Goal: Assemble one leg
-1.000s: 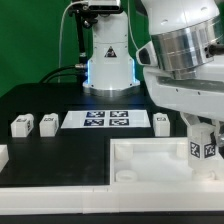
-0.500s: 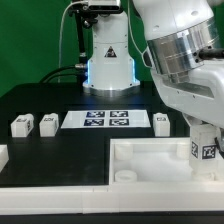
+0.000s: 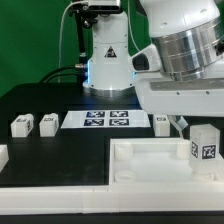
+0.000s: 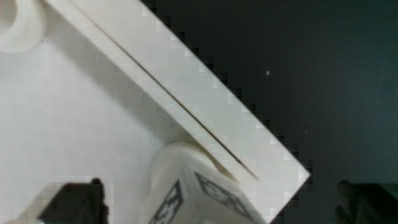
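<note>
A leg (image 3: 205,144), a small white block with a black-and-white tag, stands upright on the large white panel (image 3: 150,165) near its corner at the exterior view's right. In the wrist view the same leg (image 4: 199,192) sits between my two dark fingertips (image 4: 71,202), which stand wide apart and do not touch it. My gripper (image 4: 217,206) is open and empty, still around the leg. The arm's body (image 3: 185,60) hangs over that corner.
The marker board (image 3: 108,120) lies at the table's middle. Loose legs lie beside it: two at the exterior view's left (image 3: 21,126) (image 3: 47,123), one at its right (image 3: 162,122). Another white part (image 3: 2,155) shows at the left edge.
The gripper was closed around the leg on the panel; it has opened. The leg stays standing on its own.
</note>
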Robot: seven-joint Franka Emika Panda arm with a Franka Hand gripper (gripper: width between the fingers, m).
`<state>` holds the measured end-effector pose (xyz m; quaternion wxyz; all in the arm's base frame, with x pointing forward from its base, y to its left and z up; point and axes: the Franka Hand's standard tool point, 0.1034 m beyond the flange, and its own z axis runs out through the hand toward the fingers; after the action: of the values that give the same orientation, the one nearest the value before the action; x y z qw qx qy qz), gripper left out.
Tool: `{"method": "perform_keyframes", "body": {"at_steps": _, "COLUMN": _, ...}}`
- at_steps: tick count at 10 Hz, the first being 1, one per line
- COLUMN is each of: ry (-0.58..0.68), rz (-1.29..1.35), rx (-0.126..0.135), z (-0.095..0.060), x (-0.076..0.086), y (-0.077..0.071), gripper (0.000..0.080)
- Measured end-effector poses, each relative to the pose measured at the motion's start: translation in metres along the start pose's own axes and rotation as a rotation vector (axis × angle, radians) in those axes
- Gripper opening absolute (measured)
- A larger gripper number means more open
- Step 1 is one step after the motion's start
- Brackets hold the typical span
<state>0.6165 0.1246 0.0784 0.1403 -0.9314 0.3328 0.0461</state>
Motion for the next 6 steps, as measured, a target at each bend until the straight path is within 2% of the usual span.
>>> {"method": "perform_keyframes", "body": {"at_steps": 1, "ry": 0.007, "rz": -0.152, "rx": -0.020, "z": -0.001, "x": 0.001, "y": 0.001, "gripper": 0.0649}}
{"method": "perform_keyframes", "body": {"at_steps": 2, "ry": 0.032, "rz": -0.336, "rx": -0.061, "z": -0.004, "x": 0.003, "y": -0.001, "gripper": 0.0649}}
{"method": "perform_keyframes", "body": {"at_steps": 3, "ry": 0.054, "rz": -0.484, "rx": -0.072, "z": -0.005, "x": 0.006, "y": -0.003, "gripper": 0.0649}}
{"method": "perform_keyframes", "body": {"at_steps": 5, "ry": 0.073, "rz": -0.741, "rx": -0.075, "z": -0.003, "x": 0.014, "y": 0.003, "gripper": 0.0649}}
{"method": "perform_keyframes", "body": {"at_steps": 6, "ry": 0.072, "rz": -0.744, "rx": -0.073, "z": -0.003, "x": 0.014, "y": 0.002, "gripper": 0.0649}}
